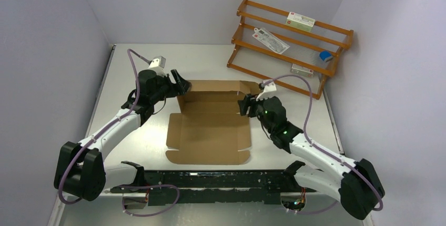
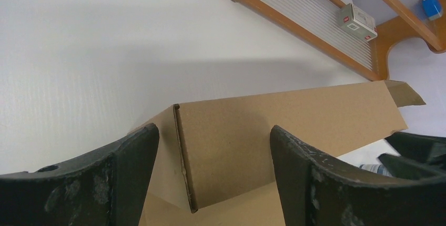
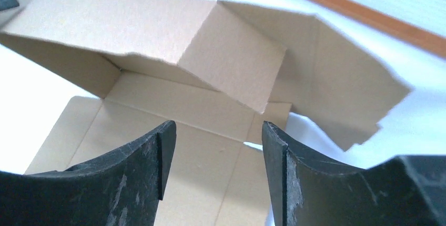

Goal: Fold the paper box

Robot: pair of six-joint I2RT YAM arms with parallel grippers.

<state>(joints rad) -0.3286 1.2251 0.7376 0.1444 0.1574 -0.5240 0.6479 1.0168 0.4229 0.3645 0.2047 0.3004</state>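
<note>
The paper box [image 1: 210, 126], plain brown cardboard, lies in the middle of the table with its back wall [image 2: 294, 115] raised and its front panel flat. My left gripper [image 1: 181, 85] hovers at the box's back left corner, open. In the left wrist view the upright corner edge [image 2: 181, 152] shows beyond the gap of that gripper [image 2: 214, 130], untouched. My right gripper [image 1: 243, 105] is at the box's right side near the back, also open. The right wrist view shows this gripper [image 3: 218, 126] above the box floor [image 3: 200, 152], with a folded-in side flap [image 3: 231, 58] ahead and nothing between its fingers.
A wooden rack [image 1: 292, 44] leans at the back right, holding small white cartons [image 1: 300, 22], a flat packet [image 1: 271, 39] and a small blue object [image 1: 326, 55]. A black rail [image 1: 210, 181] runs along the near edge. Walls close in on three sides.
</note>
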